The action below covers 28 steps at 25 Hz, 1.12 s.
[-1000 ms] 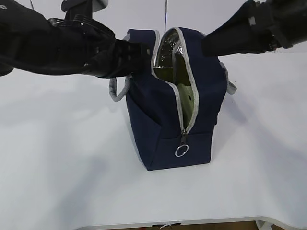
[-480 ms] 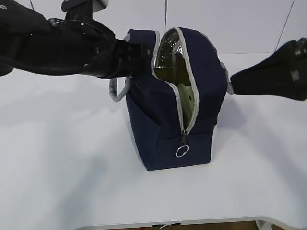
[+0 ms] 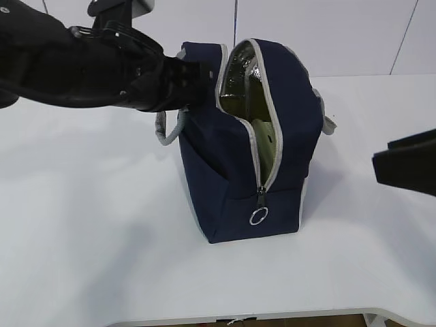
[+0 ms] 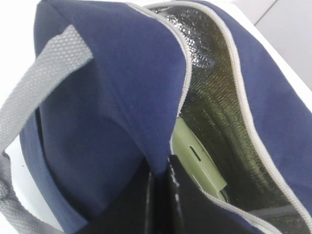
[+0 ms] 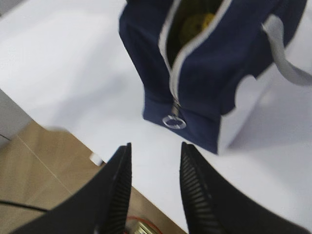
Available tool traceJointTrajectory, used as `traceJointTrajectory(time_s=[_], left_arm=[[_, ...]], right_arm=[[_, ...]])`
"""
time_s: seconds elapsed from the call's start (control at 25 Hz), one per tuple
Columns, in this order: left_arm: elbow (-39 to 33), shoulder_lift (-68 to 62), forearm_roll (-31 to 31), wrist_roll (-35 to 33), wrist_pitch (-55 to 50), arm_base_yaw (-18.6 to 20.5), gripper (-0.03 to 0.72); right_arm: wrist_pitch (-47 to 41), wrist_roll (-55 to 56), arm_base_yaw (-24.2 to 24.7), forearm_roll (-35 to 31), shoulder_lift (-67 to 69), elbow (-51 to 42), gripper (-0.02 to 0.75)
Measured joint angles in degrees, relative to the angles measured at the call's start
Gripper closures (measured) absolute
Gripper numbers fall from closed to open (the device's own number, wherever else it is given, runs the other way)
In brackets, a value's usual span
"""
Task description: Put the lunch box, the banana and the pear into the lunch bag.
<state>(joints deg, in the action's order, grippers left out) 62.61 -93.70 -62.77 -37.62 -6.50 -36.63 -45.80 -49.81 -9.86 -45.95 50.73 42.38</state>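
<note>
Right pincer (image 5: 155, 183) now withdrawn, open, empty, well clear of lunch bag (image 3: 225, 163); left pincer (image 4: 161, 195) clamped on its rim

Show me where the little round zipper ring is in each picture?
Exterior view: zipper ring hangs low on the lunch bag, near the middle.
Left wrist view: not in it.
Right wrist view: zipper ring is at the center, above the open right gripper.
Shared landmark: the grey zipper trim.
</note>
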Motion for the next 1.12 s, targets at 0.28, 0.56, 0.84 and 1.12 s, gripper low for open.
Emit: traceJointTrajectory(time_s=[0.28,0.56,0.84,1.12], left_arm=[[0.0,0.0,0.0,0.0,-0.7,0.0,0.702],[0.0,0.0,0.1,0.0,-0.9,0.0,0.702],[0.0,0.0,0.2,0.0,-1.8,0.0,0.702],[0.0,0.0,0.3,0.0,-2.2,0.0,0.702]], right_arm=[[0.0,9.5,0.0,19.2,-2.7,-1.7,0.444],[0.8,18.8,0.0,29.2,-2.7,-1.7,0.444],[7.5,18.3,0.0,23.6,-2.7,-4.0,0.444],[15.2,-7.1,0.0,0.7,-2.7,-14.0,0.444]])
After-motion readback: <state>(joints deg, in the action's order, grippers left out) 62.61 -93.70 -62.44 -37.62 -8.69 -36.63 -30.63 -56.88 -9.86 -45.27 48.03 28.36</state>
